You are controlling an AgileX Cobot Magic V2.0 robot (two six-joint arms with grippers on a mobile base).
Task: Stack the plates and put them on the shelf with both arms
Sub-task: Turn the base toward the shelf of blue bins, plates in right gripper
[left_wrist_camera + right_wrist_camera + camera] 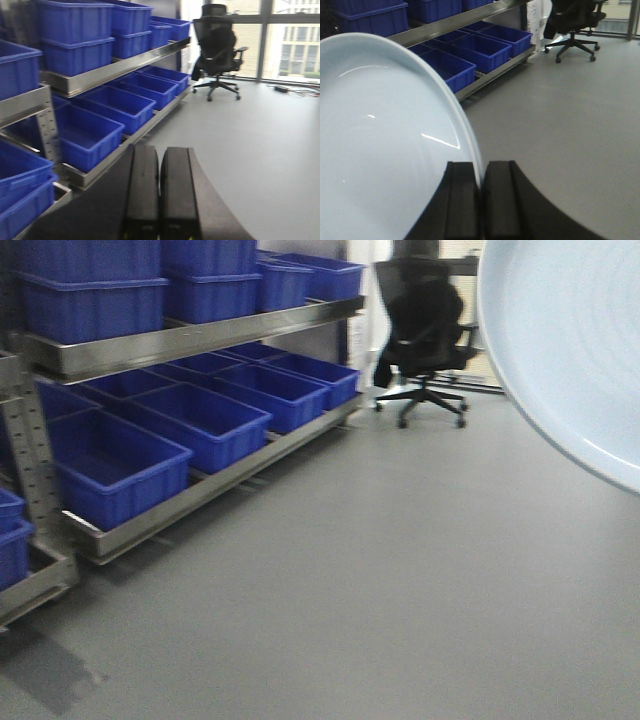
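Clamping the plate (380,150) by its thin rim at 5 o'clock, right pincer (481,169) holds stiff, glossy, probably light, slippery ware; left pincer (160,150) closed on nothing.

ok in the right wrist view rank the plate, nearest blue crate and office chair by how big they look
1. plate: largest by far, though nearest the camera.
2-3. nearest blue crate and office chair: look alike; crate partly hidden, chair cropped and farther, so unranked.
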